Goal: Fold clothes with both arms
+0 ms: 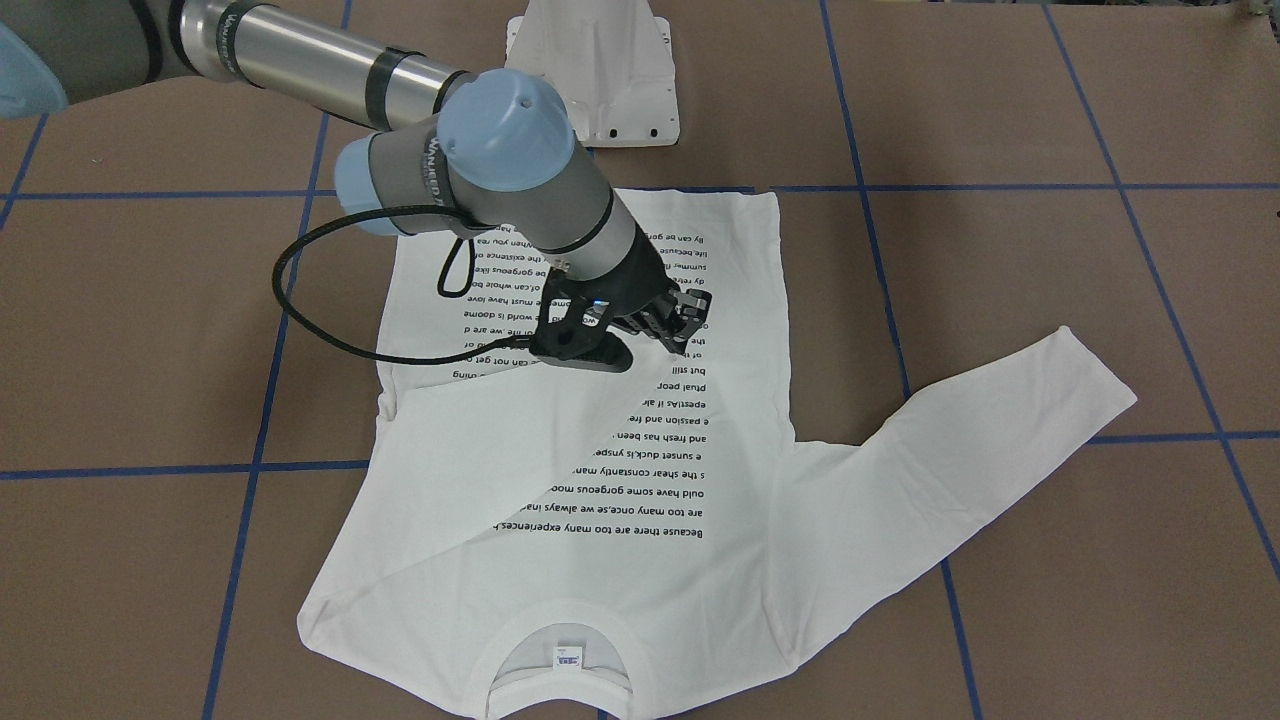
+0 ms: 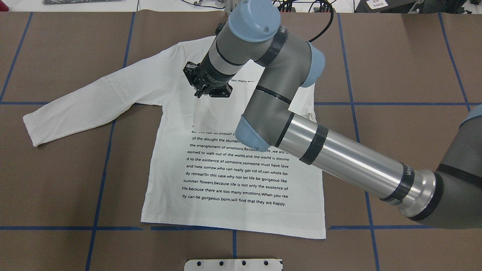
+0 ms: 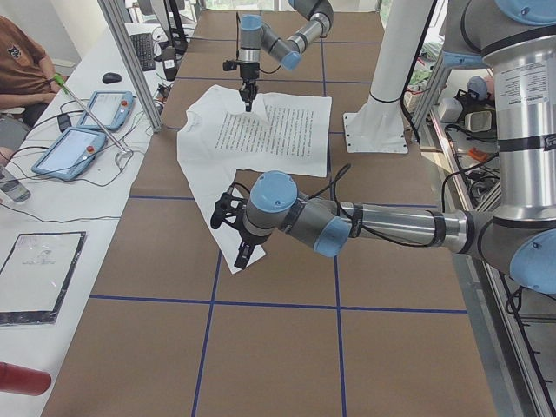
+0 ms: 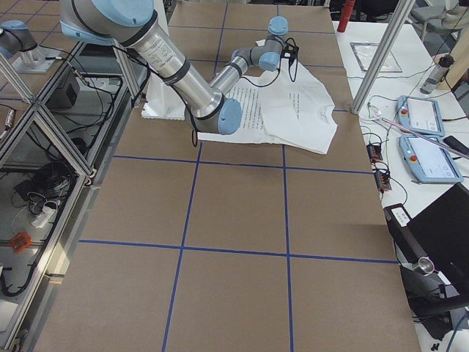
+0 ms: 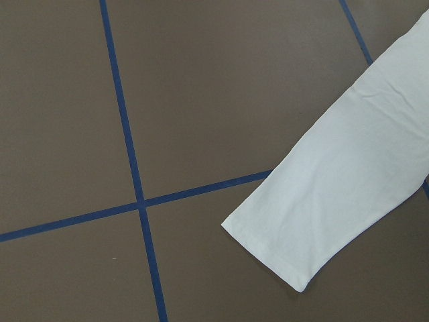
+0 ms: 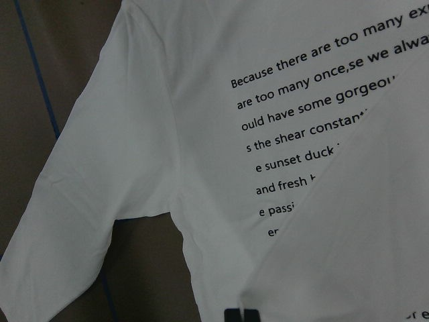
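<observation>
The white T-shirt [image 2: 165, 113] is laid flat on the table [image 2: 56, 180], one sleeve [image 1: 500, 440] folded over the chest under the right gripper [image 2: 199, 92], whose fingers [image 6: 232, 314] are drawn together on nothing visible; the left gripper [image 3: 246, 254] is wide open, and the fold could be dragged loose if cloth is snagged.

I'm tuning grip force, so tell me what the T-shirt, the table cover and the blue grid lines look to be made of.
T-shirt: soft matte knit, probably cotton jersey; it drapes and creases softly.
Table cover: matte brown sheet, paper or card by its look; it lies flat with no sheen.
Blue grid lines: likely adhesive tape; thin strips with slightly offset joins.
</observation>
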### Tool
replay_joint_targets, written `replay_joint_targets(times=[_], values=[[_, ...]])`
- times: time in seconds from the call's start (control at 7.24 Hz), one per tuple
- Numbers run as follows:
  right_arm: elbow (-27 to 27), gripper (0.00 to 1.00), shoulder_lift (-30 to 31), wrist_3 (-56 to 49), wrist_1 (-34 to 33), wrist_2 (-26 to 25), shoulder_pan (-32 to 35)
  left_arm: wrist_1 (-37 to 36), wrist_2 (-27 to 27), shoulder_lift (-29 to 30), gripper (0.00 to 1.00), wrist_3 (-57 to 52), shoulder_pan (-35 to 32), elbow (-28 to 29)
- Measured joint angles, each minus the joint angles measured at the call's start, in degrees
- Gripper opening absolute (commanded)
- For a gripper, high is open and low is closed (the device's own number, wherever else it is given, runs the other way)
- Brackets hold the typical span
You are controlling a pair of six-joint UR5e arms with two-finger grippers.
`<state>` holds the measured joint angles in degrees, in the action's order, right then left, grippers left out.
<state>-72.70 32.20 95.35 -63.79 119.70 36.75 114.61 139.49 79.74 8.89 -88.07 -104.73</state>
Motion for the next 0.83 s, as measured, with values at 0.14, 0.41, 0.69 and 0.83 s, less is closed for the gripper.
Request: replay_joint_targets(times=[0.14,0.41,0.69,0.83], values=[[2.8,0.00,-2.4,0.0,0.1,-2.0,-1.3,0.0,0.0,0.0,1.00,0.0,0.0,0.0],[6.5,0.00,-5.2,-0.1,0.3,-4.9,-2.6,0.0,0.0,0.0,1.00,0.0,0.0,0.1],[7.3,0.00,-5.7,-0.1,0.6,-6.7,-2.8,0.0,0.0,0.0,1.00,0.3,0.1,0.4],[7.6,0.24,-5.7,0.0,1.4,-8.1,-3.1,0.0,0.0,0.0,1.00,0.4,0.1,0.4]])
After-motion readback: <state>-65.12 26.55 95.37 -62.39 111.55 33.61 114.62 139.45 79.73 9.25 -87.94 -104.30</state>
